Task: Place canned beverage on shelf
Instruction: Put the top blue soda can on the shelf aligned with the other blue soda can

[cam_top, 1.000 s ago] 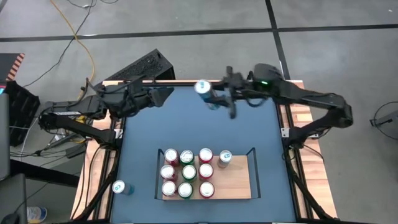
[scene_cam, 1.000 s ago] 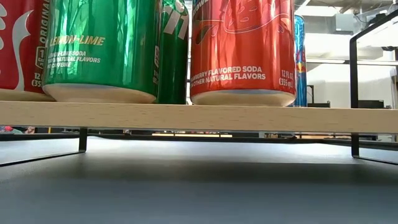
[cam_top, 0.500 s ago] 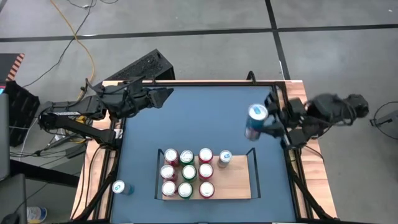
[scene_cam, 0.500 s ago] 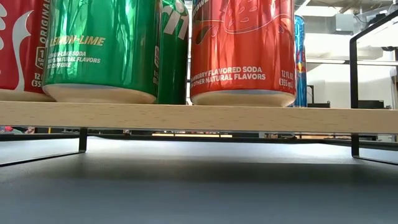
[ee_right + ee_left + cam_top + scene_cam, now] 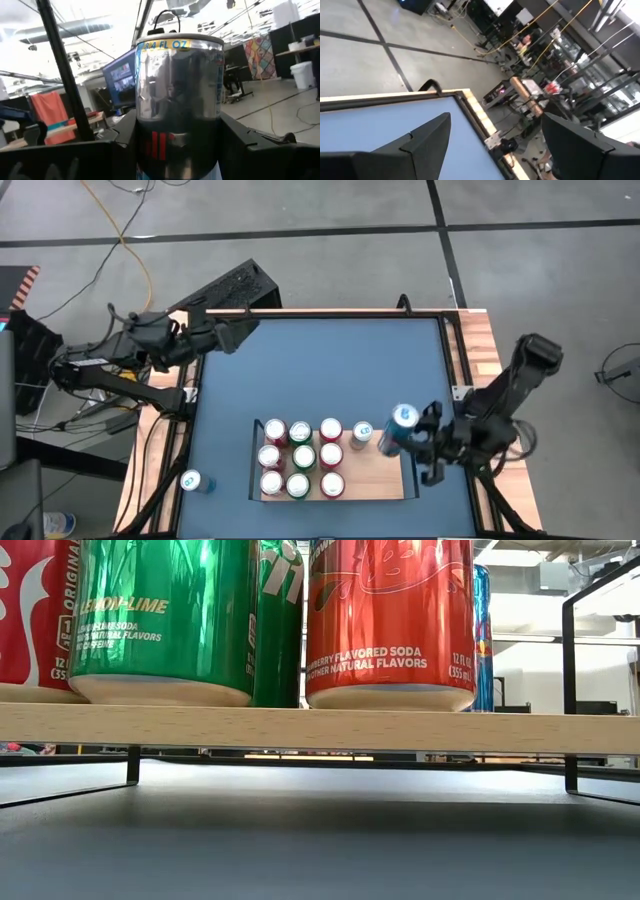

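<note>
At the far left corner of the worktop (image 5: 320,370) the left end effector (image 5: 236,335) is parked with its two fingers spread apart and nothing between them; it is well away from the shelf (image 5: 385,470) and plays no part at this moment. A lone blue can (image 5: 193,480) is seen standing near the front left edge of the worktop, apart from everything else. On the left and middle of the shelf, a block of red and green cans (image 5: 300,458) is packed in three rows, with one slim blue can (image 5: 362,433) just beside the block at the back. To the right of these, a bare patch of light wood is left before the black end rail (image 5: 409,442). Over that rail the slim canned beverage (image 5: 397,430) is carried, tilted, its top away from the cans and its long axis leaning away from upright. It is clamped between the fingers of the right end effector (image 5: 418,446), which is reaching in from the right. The free spot is judged to lie just left of and below the carried can, so the rail must be cleared and the can righted before lowering; the neighbouring slim blue can could be knocked.
</note>
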`<state>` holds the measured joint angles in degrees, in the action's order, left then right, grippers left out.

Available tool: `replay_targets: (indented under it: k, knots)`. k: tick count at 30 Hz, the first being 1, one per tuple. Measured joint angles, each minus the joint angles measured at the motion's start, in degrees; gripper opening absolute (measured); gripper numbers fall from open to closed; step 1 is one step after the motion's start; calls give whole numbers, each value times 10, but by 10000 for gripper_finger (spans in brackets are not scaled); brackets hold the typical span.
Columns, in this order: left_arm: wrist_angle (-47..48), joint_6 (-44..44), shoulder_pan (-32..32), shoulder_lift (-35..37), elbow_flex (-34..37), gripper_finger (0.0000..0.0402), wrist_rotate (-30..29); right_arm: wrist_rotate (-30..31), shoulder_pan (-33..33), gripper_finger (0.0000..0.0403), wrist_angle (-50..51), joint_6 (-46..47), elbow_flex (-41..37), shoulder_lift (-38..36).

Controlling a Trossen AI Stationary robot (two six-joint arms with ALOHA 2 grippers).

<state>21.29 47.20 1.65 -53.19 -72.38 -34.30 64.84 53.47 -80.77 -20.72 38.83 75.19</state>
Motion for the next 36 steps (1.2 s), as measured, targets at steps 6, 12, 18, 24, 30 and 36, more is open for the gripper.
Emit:
replay_targets:
  k: [6,12,18,24,30,36]
  knots:
    - [35,5,0,-6,0,295,20,26,-11,175,-76,38,18,123]
    - [54,6,0,-22,0,295,53,29,-20,176,-86,99,29,190]
    - [65,4,1,-29,0,295,66,53,-22,176,-83,155,29,227]
    - [86,-1,1,-34,0,295,70,76,-3,176,-79,122,75,247]
    - [101,-1,1,-43,0,295,77,177,27,176,-53,17,122,243]
    - [59,-33,1,-54,1,295,89,190,23,176,-64,-162,153,183]
